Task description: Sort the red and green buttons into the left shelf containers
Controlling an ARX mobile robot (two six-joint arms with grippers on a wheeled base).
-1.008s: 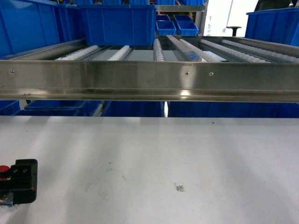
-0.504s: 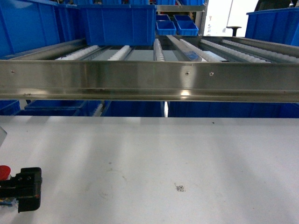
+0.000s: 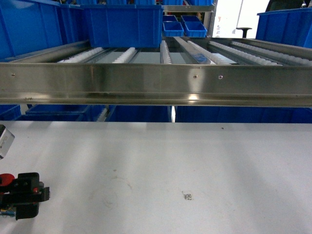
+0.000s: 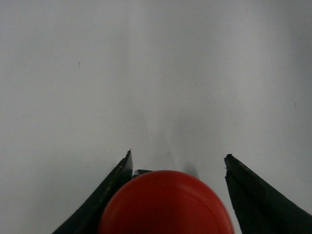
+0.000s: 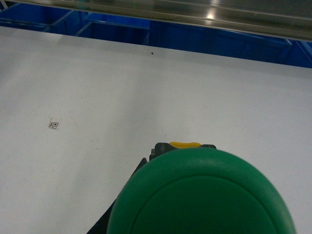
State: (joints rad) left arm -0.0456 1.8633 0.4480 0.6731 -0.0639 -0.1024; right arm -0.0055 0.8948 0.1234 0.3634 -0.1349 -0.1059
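At the near-left corner of the white table (image 3: 161,161), my left gripper (image 3: 22,196) had sunk lower and turned since a second before, so I judged it not yet lifting toward the blue bin (image 3: 123,23) on the shelf rail (image 3: 156,84). It had the red button (image 4: 165,202) between its open fingers (image 4: 253,195). My right gripper stayed unseen; it was clamped on the green button (image 5: 200,192), which filled its camera.
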